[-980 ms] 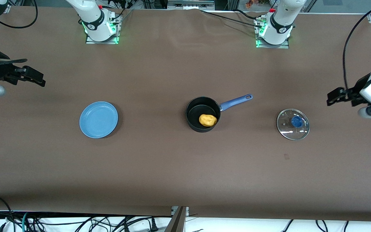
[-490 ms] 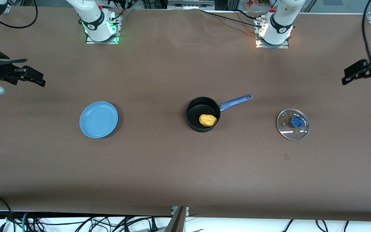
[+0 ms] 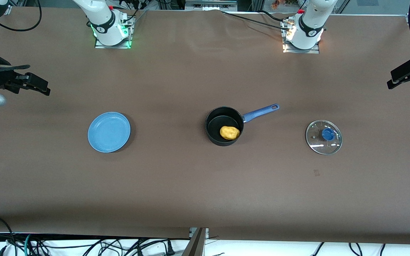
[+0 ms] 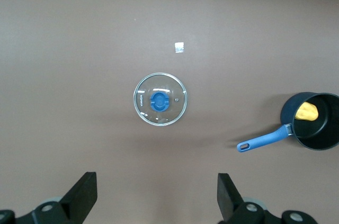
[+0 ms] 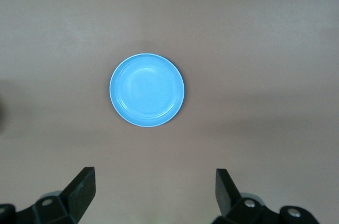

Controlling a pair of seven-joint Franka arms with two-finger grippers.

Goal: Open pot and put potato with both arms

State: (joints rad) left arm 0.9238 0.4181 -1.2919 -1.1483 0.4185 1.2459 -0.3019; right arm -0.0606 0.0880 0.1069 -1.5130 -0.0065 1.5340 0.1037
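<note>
The black pot point(image 3: 215, 125) with its long blue handle point(image 3: 261, 112) stands uncovered mid-table, and the yellow-orange potato point(image 3: 229, 132) lies inside it. The pot's glass lid point(image 3: 323, 137) with a blue knob rests flat on the table toward the left arm's end. My left gripper point(image 3: 406, 73) hangs open and empty high over that end of the table; its wrist view shows the lid point(image 4: 160, 99), the pot point(image 4: 318, 134) and the potato point(image 4: 306, 111) below. My right gripper point(image 3: 36, 85) waits open and empty over the right arm's end.
A light-blue plate point(image 3: 109, 132) lies toward the right arm's end, also under the right wrist camera as plate point(image 5: 147, 90). A small pale mark point(image 3: 316, 172) sits on the brown table nearer the front camera than the lid. Cables run along the table edges.
The left gripper has risen and drawn away from the lid toward the table's end, its jaws widening. The right arm, pot, potato, lid and plate have not moved.
</note>
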